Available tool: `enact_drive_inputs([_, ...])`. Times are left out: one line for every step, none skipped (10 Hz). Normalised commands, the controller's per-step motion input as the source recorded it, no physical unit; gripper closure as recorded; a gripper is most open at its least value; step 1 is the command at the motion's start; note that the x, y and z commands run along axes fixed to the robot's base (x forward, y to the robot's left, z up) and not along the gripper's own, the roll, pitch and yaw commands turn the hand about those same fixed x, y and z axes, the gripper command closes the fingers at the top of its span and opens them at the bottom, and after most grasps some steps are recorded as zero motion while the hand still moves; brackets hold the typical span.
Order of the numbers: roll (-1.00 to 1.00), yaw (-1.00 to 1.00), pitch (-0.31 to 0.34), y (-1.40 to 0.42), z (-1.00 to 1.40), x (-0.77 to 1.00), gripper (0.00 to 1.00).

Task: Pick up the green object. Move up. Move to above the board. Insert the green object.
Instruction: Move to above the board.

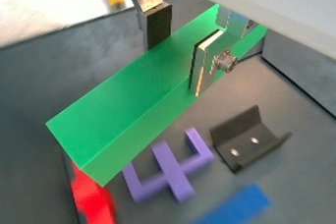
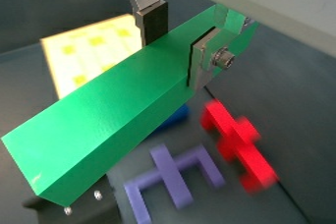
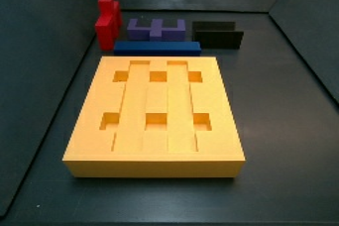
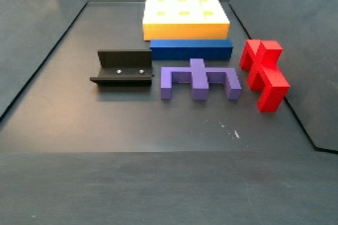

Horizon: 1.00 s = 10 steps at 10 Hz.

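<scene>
Your end effector (image 1: 179, 33) is clamped on the green object (image 1: 138, 100), its silver fingers (image 2: 201, 61) pressing the bar's long faces near the middle. Both wrist views show the bar well above the table with the other pieces lying below it. Neither side view shows the arm or the bar, so they are lifted out of those frames.

The grip is roughly central. The bar sticks out about equally on both sides of the fingers, so its weight is nearly balanced in the pads. A tilted bar would meet the board (image 3: 157, 111) edge first, not flat.

In a side view the blue bar (image 3: 157, 47) lies touching the board's far edge at 12 o'clock. The purple block (image 3: 157, 29), the red block (image 3: 106, 21) and the fixture (image 3: 219, 35) sit just beyond it. If you travel low toward the board, an overhanging end could strike these pieces.

Alignment is the other hazard, I judge. The board has lengthwise grooves and square holes, and a small yaw error would leave the bar riding a ridge. Pushing down then could jam it or make it slip in the grip. How the bar is turned relative to the grooves cannot be told from these views.
</scene>
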Motion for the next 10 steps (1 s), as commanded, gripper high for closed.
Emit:
enact_drive_inputs([-0.01, 1.00, 0.036, -1.40, 0.14, 0.13, 1.00])
enact_drive_inputs([0.00, 1.00, 0.039, -1.40, 0.15, 0.14, 1.00])
enact_drive_inputs([0.00, 1.00, 0.046, -1.40, 0.15, 0.14, 1.00])
enact_drive_inputs([0.00, 1.00, 0.053, -1.40, 0.16, 0.16, 1.00])
enact_drive_inputs([0.00, 1.00, 0.066, -1.40, 0.16, 0.18, 1.00])
enact_drive_inputs([0.01, 1.00, 0.079, -1.40, 0.17, 0.21, 1.00])
enact_drive_inputs([0.01, 1.00, 0.100, -1.40, 0.18, 0.26, 1.00])
enact_drive_inputs([0.01, 1.00, 0.112, -0.79, 0.11, 0.18, 1.00])
enact_drive_inputs([0.03, 1.00, 0.132, -0.26, 0.05, 0.10, 1.00])
enact_drive_inputs([0.03, 1.00, 0.134, -0.10, 0.03, 0.07, 1.00])
